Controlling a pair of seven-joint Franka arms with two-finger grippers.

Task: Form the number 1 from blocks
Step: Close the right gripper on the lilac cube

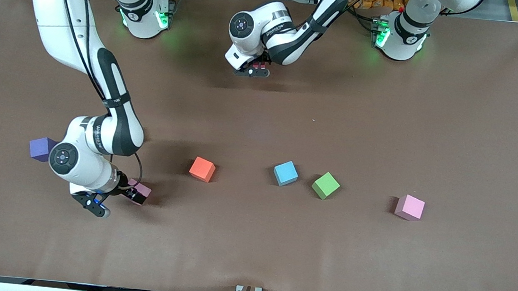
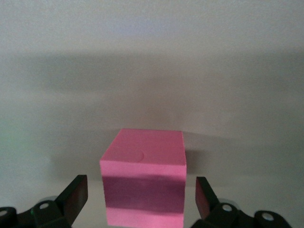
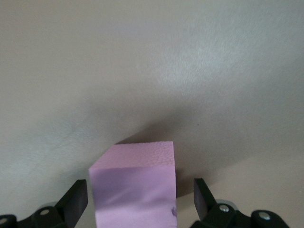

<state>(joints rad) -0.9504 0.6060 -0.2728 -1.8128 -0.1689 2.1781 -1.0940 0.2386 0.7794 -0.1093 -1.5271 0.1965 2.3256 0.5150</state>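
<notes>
A light pink block (image 1: 142,192) (image 3: 135,190) lies toward the right arm's end of the table. My right gripper (image 1: 135,194) (image 3: 140,192) is down around it, open, with a gap at each finger. A red block (image 1: 261,64) (image 2: 145,183) lies on the table close to the robots' bases. It sits between the open fingers of my left gripper (image 1: 257,67) (image 2: 142,190), which do not touch it. An orange block (image 1: 202,169), a sky blue block (image 1: 286,173), a green block (image 1: 325,185) and a second light pink block (image 1: 409,207) lie in a loose row across the middle.
A purple cube (image 1: 41,149) sits beside the right arm's wrist, a little farther from the front camera than the held-around pink block. The brown table (image 1: 248,258) is bare along its front edge.
</notes>
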